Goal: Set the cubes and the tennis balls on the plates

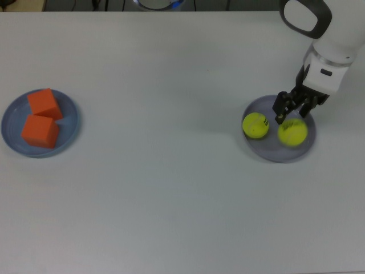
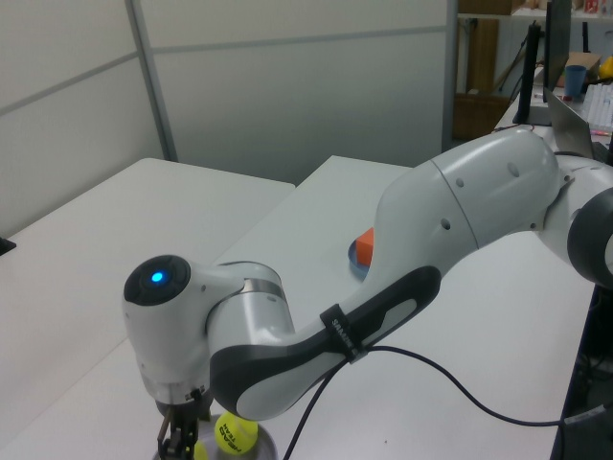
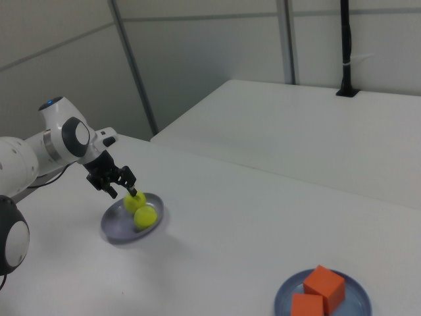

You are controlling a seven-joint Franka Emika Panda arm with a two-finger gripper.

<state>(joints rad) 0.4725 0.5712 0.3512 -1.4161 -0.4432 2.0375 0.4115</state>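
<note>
Two tennis balls on the lavender plate (image 1: 258,149)
Fuzzy yellow-green tennis balls (image 1: 255,125) lie side by side; gripper (image 1: 293,107) above them, fingers spread, empty.

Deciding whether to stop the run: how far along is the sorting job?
It looks finished. Both orange cubes sit on the blue plate, and both tennis balls lie on the lavender plate. The gripper is open just above one ball, holding nothing. Nothing is left on the table to move.
</note>
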